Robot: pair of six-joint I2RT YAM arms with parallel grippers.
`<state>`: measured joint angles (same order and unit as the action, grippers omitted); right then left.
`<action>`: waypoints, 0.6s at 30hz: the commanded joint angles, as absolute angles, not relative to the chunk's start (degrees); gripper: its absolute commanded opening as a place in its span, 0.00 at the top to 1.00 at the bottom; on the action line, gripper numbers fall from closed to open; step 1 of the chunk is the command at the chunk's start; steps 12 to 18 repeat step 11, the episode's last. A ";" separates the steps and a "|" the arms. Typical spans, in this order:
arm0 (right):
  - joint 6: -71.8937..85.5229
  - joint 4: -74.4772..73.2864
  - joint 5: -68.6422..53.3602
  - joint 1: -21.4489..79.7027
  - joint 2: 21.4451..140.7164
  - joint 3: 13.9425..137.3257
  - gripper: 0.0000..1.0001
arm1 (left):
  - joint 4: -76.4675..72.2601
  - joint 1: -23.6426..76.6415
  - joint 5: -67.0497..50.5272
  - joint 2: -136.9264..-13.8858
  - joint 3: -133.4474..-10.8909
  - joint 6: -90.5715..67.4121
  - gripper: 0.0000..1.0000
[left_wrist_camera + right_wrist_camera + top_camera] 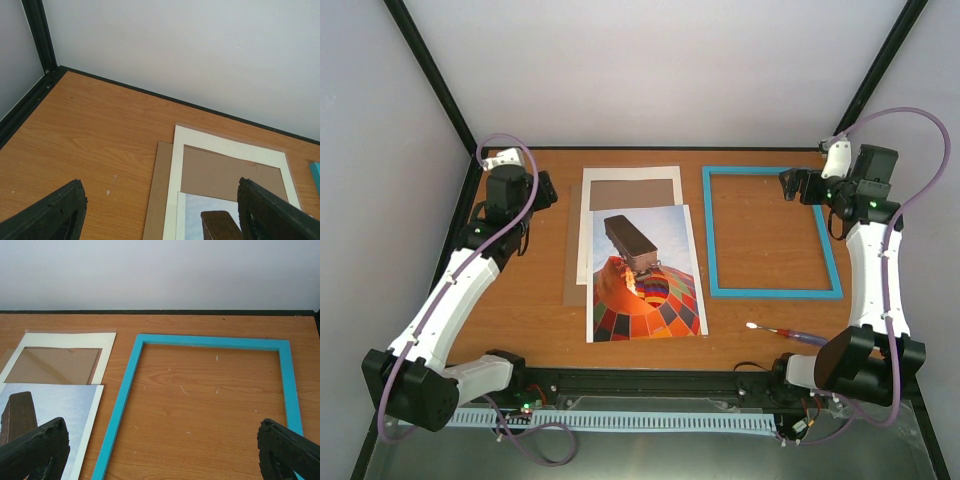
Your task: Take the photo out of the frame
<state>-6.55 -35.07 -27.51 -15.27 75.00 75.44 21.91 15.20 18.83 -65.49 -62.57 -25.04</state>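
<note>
The photo of an orange chequered balloon lies flat on the table at centre, outside the frame and overlapping a white mat sheet. The light-blue frame lies to its right with bare table inside it. My left gripper hovers left of the mat, open and holding nothing. In the left wrist view its fingers flank the photo's corner. My right gripper hangs open over the frame's far right corner. The right wrist view shows the frame and photo beyond its empty gripper.
A brown backing board sticks out from under the mat on the left. A small tool with a red and purple handle lies near the front edge, below the frame. White walls with black posts close in the back and sides.
</note>
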 commanded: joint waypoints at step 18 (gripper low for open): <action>-6.94 -33.32 -27.69 -15.68 73.27 73.93 0.00 | 24.13 14.94 18.51 -66.70 -64.56 -26.13 0.20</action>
